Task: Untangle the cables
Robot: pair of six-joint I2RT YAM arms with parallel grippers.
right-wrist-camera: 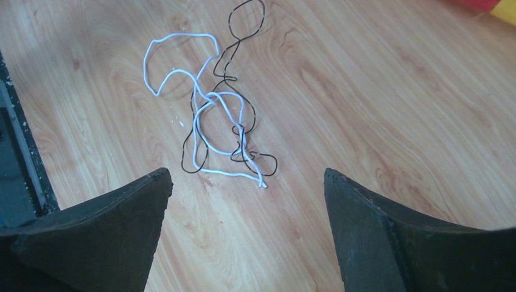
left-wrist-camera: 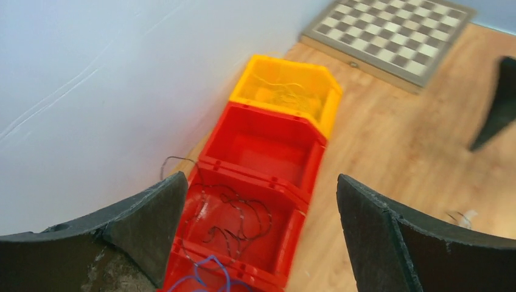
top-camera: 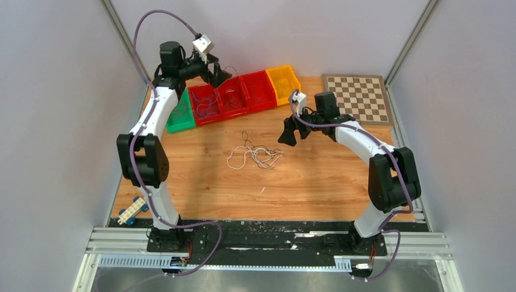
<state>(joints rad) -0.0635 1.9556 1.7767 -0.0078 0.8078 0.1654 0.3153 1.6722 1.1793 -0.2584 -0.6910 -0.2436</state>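
Observation:
A small tangle of white and black cables (top-camera: 255, 155) lies on the wooden table between the arms. In the right wrist view the tangle (right-wrist-camera: 213, 100) sits just ahead of my right gripper (right-wrist-camera: 246, 175), which hangs open above the wood with nothing between its fingers. My left gripper (top-camera: 217, 73) is raised over the row of bins at the back. Its jaws (left-wrist-camera: 261, 182) stand wide open and empty. Below it a black cable (left-wrist-camera: 234, 222) lies loose in a red bin (left-wrist-camera: 292, 234), one end trailing over the back rim. A purple cable (left-wrist-camera: 204, 274) shows in the neighbouring bin.
Green (top-camera: 181, 114), red (top-camera: 258, 90) and yellow (top-camera: 284, 81) bins line the back; the yellow bin (left-wrist-camera: 328, 103) holds a yellow cable. A chessboard (top-camera: 358, 97) lies at the back right. A white and blue toy (top-camera: 132, 212) sits at the near left edge.

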